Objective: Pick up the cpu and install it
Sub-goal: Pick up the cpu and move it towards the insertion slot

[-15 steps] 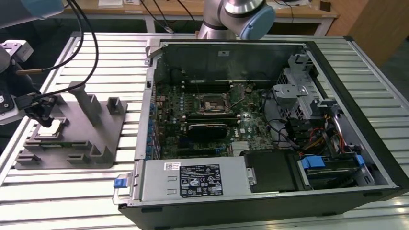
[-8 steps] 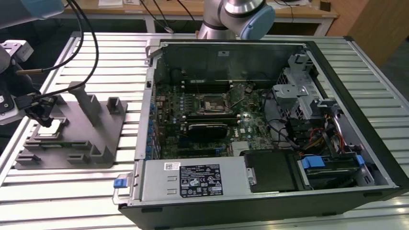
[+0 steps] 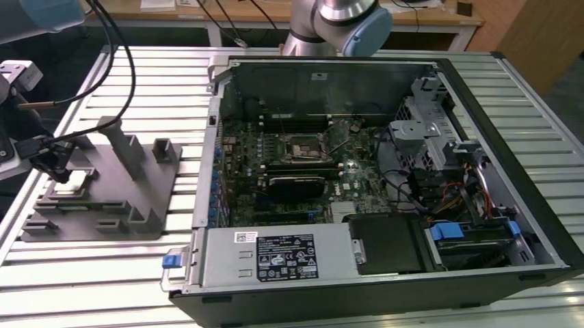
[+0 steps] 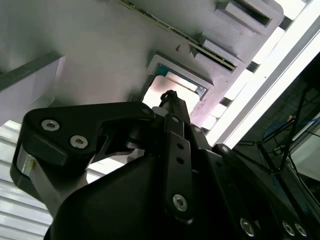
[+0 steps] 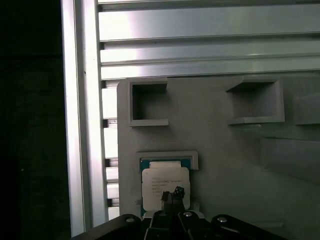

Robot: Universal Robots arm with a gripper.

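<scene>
1 grey fixture (image 3: 146,188) with upright posts, on a slatted metal table (image 3: 91,280), stands at the exterior view's left of 1 open computer case (image 3: 365,171). The cpu (image 5: 165,180) lies flat in a framed pocket of the fixture. The arm points down, the gripper (image 5: 172,194) tip just above the cpu; it is clenched on nothing.

Exterior view: grey fixture (image 3: 137,198) with upright posts stands left of frame on a slatted metal table (image 3: 82,280). Open computer case (image 3: 319,89), centre to right, exposes motherboard (image 3: 301,171); power supply (image 3: 273,256) at lower centre.
</scene>
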